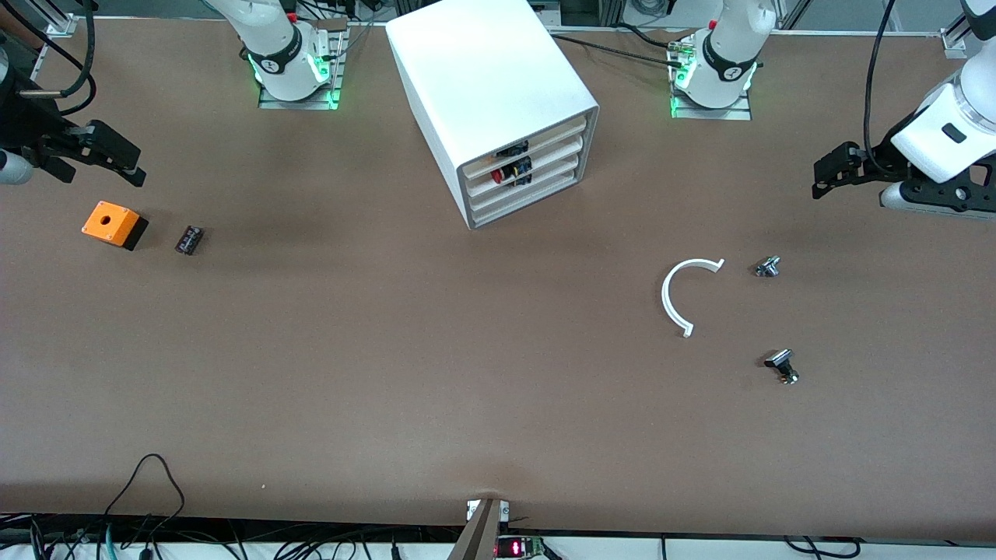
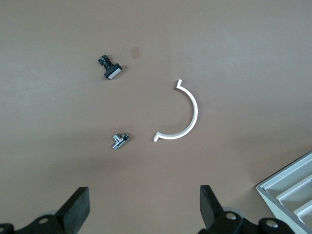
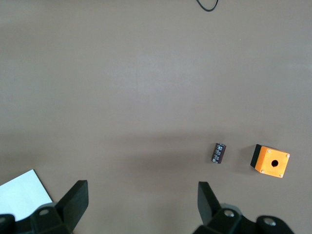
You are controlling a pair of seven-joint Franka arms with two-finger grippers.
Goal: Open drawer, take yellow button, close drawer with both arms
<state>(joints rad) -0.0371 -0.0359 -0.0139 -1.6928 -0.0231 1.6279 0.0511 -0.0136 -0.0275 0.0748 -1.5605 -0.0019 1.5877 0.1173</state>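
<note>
The white cabinet (image 1: 482, 70) stands midway between the two arm bases, its four slim drawers facing away from the bases and partly toward the left arm's end of the table. The uppermost drawer (image 1: 556, 134) is pushed in. Through its front shows a small black body with a touch of orange-yellow, the button (image 1: 511, 150). My left gripper (image 1: 826, 173) hangs open over bare table at the left arm's end, apart from everything; its wrist view (image 2: 145, 195) shows nothing between the fingers. My right gripper (image 1: 124, 159) hangs open over the right arm's end, empty as well (image 3: 141, 190).
A red-capped button (image 1: 502, 176) lies in the second drawer. An orange box with a hole (image 1: 110, 222) and a small black part (image 1: 189, 239) lie under the right gripper. A white half ring (image 1: 685, 292) and two small metal parts (image 1: 767, 267) (image 1: 782, 365) lie toward the left arm's end.
</note>
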